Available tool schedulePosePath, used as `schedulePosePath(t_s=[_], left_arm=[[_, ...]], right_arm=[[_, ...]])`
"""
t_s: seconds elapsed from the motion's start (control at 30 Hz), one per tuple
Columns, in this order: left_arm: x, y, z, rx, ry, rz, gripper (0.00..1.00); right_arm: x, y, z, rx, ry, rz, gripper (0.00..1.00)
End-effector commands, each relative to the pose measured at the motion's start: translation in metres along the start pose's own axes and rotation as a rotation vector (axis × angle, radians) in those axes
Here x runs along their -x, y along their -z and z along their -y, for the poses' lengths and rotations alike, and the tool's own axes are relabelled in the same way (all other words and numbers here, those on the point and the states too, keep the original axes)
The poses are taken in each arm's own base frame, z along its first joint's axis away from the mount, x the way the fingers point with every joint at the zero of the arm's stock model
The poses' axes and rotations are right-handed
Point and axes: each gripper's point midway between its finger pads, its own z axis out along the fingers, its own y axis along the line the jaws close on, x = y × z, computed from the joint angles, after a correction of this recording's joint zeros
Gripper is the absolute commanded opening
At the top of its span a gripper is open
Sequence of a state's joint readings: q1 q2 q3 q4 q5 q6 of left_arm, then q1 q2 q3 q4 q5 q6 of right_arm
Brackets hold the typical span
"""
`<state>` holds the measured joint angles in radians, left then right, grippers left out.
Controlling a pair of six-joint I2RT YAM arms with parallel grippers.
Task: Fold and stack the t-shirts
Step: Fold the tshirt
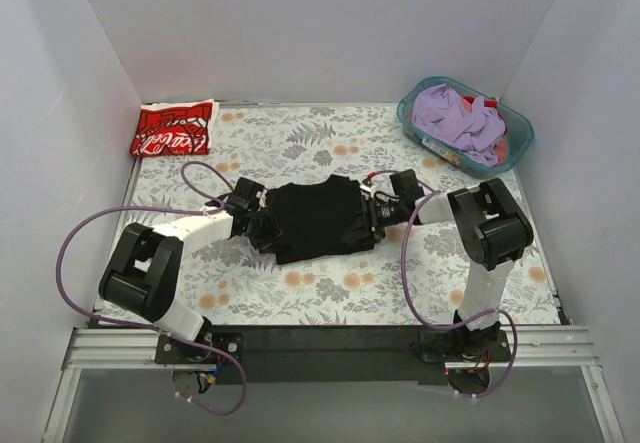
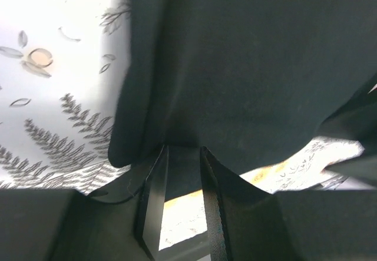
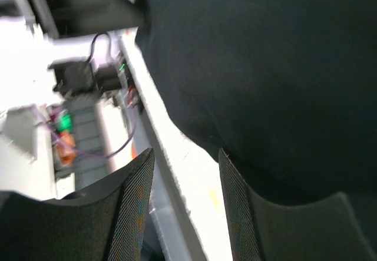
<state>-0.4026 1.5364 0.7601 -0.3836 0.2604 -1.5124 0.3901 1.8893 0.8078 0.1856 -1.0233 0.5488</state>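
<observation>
The black t-shirt [image 1: 315,221] lies partly folded in the middle of the table. My left gripper [image 1: 262,225] is low at its left edge. In the left wrist view the left gripper [image 2: 184,150] has its jaws a little apart, with the shirt just beyond the fingertips. My right gripper [image 1: 371,217] is at the shirt's right edge. In the right wrist view the right gripper [image 3: 185,155] is open with nothing between its fingers, and the black cloth [image 3: 265,66] rests against the right finger. The red t-shirt [image 1: 173,128] with white lettering lies folded at the back left corner.
A teal basket [image 1: 412,113] holding purple and red clothes stands at the back right. The floral table cover [image 1: 330,288] ends at a metal rail near the arm bases. White walls enclose the left, back and right sides.
</observation>
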Motion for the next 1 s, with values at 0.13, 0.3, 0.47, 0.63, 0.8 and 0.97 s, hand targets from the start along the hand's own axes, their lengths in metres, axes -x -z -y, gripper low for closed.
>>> schedulePosePath(t_s=[0.13,0.3,0.47,0.63,0.8,0.97], left_arm=[[0.036,0.027,0.028,-0.017,-0.030,0.154,0.42],[0.074,0.091,0.036,-0.034,-0.034,0.427,0.55],[0.102,0.122,-0.005,0.072,0.002,0.575,0.67],[0.103,0.121,-0.052,0.173,0.045,0.590,0.71],[0.105,0.120,-0.083,0.253,0.070,0.624,0.72],[0.102,0.109,-0.089,0.244,0.084,0.596,0.74]], right_arm=[[0.069,0.040,0.038,-0.417,0.189,0.087,0.56],[0.077,0.050,-0.009,-0.562,0.388,0.133,0.59],[0.057,0.016,-0.049,-0.651,0.590,0.116,0.64],[0.042,-0.028,-0.067,-0.722,0.731,0.050,0.67],[0.030,-0.079,-0.089,-0.768,0.884,-0.028,0.67],[0.019,-0.115,-0.082,-0.779,0.917,-0.101,0.66]])
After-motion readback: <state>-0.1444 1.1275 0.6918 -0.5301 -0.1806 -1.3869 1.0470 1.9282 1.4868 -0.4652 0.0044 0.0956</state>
